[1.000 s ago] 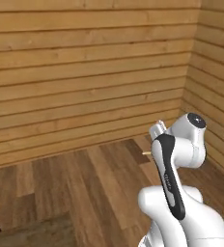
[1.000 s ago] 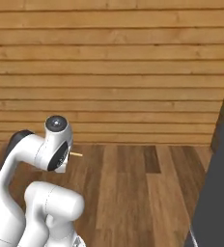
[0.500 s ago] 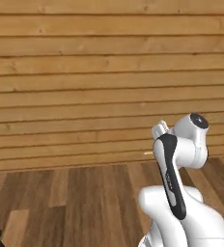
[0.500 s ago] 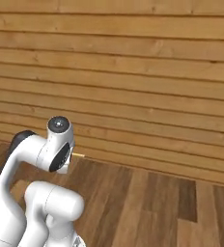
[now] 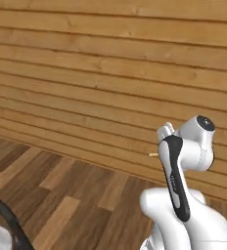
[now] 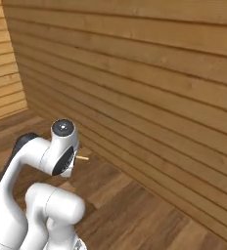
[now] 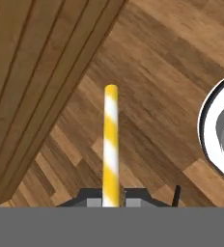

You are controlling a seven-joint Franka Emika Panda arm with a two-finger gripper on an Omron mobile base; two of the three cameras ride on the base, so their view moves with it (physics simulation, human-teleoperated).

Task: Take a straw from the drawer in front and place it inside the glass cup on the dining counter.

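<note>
The straw (image 7: 111,144), yellow with white stripes, stands straight up from between my gripper (image 7: 111,200) fingers in the hand view. The gripper is shut on it partway along. In the left base view a short yellow tip of the straw (image 5: 153,155) pokes out left of the folded arm. In the right base view the straw (image 6: 82,157) tip pokes out to the arm's right. The drawer, the glass cup and the dining counter are out of view.
A wall of horizontal wood planks (image 5: 110,73) stands close ahead, meeting a side wall (image 6: 3,58) at a corner on the left. Brown plank floor (image 6: 135,210) lies below. A round white part of my own arm with a dark rim (image 7: 220,130) shows at the hand view's right.
The whole picture has swung, so the base has turned: the wall now runs slanted and the dark panel at the right is gone. The arm and straw keep their pose.
</note>
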